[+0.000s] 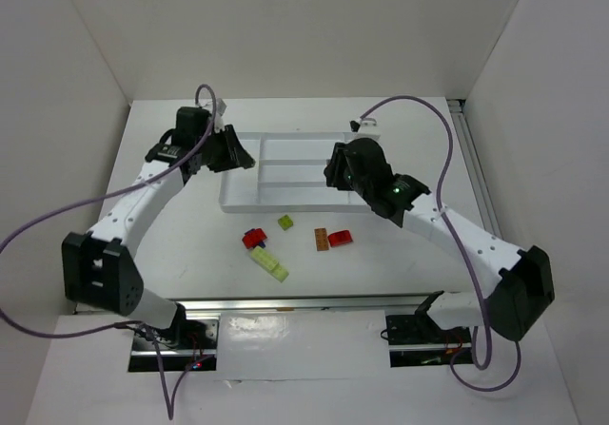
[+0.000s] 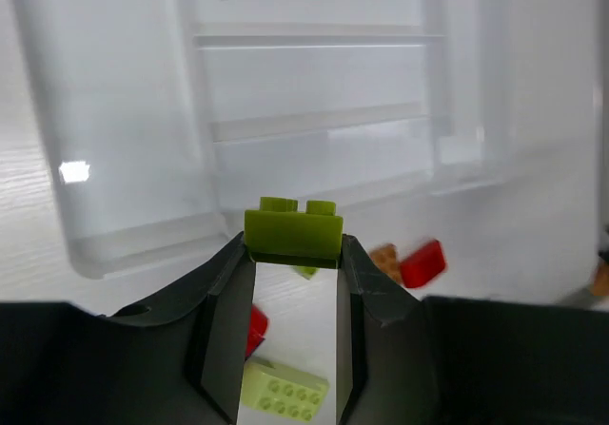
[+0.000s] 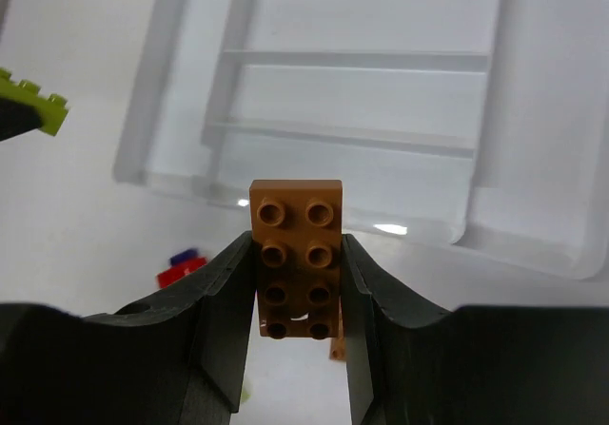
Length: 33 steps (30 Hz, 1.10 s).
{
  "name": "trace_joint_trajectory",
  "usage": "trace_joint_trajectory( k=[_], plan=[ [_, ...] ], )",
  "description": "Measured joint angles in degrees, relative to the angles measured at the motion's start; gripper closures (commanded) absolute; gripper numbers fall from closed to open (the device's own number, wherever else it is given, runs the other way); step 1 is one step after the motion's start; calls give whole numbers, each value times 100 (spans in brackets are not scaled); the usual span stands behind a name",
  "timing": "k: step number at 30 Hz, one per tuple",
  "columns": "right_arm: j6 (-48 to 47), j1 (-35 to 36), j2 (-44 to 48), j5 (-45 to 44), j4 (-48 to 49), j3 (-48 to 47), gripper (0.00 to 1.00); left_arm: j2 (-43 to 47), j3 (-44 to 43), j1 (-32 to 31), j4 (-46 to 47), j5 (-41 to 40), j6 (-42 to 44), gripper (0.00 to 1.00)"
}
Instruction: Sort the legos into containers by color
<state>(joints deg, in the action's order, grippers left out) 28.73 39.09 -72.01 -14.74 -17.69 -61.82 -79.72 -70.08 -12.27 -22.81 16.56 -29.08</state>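
Tabletop (image 1: 190, 244): white, walled on three sides. Tray (image 1: 276, 205) lies toward the back, centred. No brick shows in the compartments in view.

Left pincer (image 2: 294, 250): clenched on a green brick (image 2: 293, 223), gripped low at the very tips, by the tray's left end. Right pincer (image 3: 297, 254): clenched on an orange brick (image 3: 297, 240), studs to the camera, gripped along its long sides, by the tray's right end.

Loose on the tabletop in front of the tray:
- long green (image 1: 269, 264)
- red (image 1: 341, 238)
- second orange (image 1: 322, 239)
- red-and-dark pair (image 1: 253, 238)
- small green (image 1: 285, 222)

Risks (judgement):
- The green brick has a shallow tip hold, so a jolt could pivot it out short of the tray wall.
- A drop from height could bounce a brick over the thin dividers into the wrong compartment.
- With both arms at one tray, the pincers could clash if they aim for neighbouring compartments.

Hard to make out:
- From above, both held bricks are hidden by the pincers, and I cannot tell which compartment each is over.
- The right arm covers the tray's right end.
- The dividers wash out in glare.
- The dark piece is too small to tell its shape.
- The loose bricks are blurred in the wrist views.
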Motion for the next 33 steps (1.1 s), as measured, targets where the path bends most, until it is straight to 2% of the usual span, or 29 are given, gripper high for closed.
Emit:
trace_joint_trajectory(
  k=[3,8,15,21,23,24,25,27,28,31,33],
  plan=[
    [15,-175,-457,-354,7,-184,68,-876,-531,0,-321,-776,-138,100],
    [15,-935,-1161,-343,74,-555,68,-2146,-1346,9,-627,-1545,-157,100],
    [-33,-1788,-2144,92,236,-1095,67,-3624,-2874,98,-1023,-1816,-157,100],
    [-138,-2116,-3040,236,271,-1626,67,-4398,-3560,184,-1204,-1812,-153,100],
    [-157,-2192,-3244,291,308,-1727,67,-4531,-3661,214,-1268,-1792,-136,89],
    [-160,-2236,-3355,308,306,-1788,67,-4570,-3683,232,-1311,-1788,-127,69],
    [-166,-2286,-3475,321,308,-1884,66,-4590,-3696,245,-1373,-1779,-116,56],
    [-186,-2363,-3731,315,321,-2081,63,-4592,-3696,264,-1427,-1777,-101,33],
    [-195,-2393,-3858,321,341,-2179,57,-4590,-3698,278,-1451,-1779,-79,22],
    [-223,-2472,-4214,356,350,-2420,33,-4588,-3698,293,-1478,-1722,-61,18],
    [-275,-2490,-4404,374,345,-2555,27,-4535,-3698,278,-1499,-1626,-37,17]
  ],
)
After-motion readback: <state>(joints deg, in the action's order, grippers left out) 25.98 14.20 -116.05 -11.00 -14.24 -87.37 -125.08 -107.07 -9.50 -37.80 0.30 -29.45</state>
